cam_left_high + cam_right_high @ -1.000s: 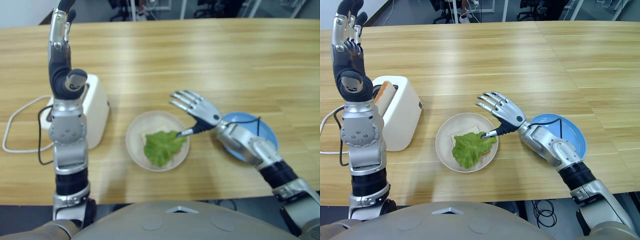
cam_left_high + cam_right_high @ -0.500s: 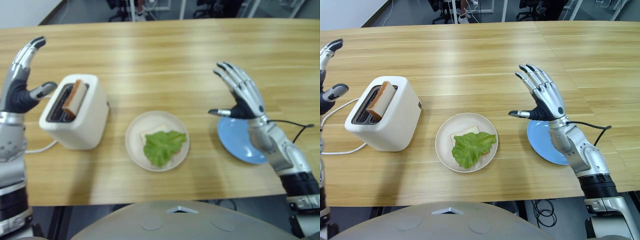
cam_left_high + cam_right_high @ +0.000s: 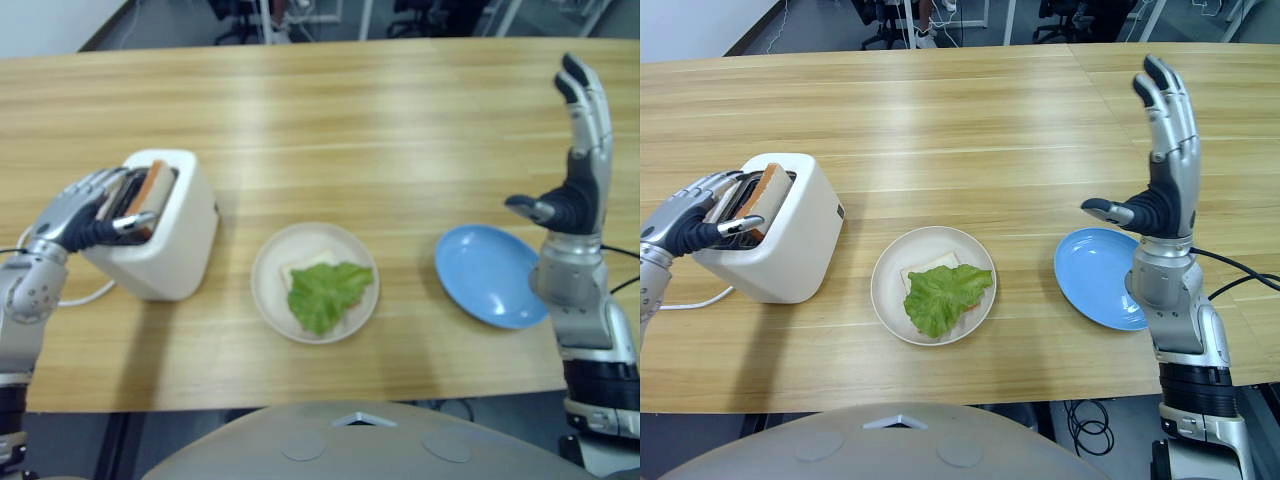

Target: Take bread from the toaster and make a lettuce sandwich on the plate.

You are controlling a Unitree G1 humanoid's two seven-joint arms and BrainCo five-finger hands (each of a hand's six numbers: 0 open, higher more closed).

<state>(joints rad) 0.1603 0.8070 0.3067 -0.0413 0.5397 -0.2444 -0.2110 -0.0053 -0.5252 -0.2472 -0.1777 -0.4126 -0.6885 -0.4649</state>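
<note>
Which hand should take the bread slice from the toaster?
Left. The left hand sits at the top of the toaster, beside the bread slice standing in its slot. The right hand is raised by the blue plate, far from it.

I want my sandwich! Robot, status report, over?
Left robot hand open at toaster, beside bread slice. Right robot hand open, raised. Lettuce on plate. Nothing blocking.

wooden table (image 3: 940, 110) — white toaster (image 3: 790, 245) left, cream plate (image 3: 885, 290) middle, blue plate (image 3: 1095, 280) right

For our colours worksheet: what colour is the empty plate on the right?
The empty plate is blue; right eye view.
</note>
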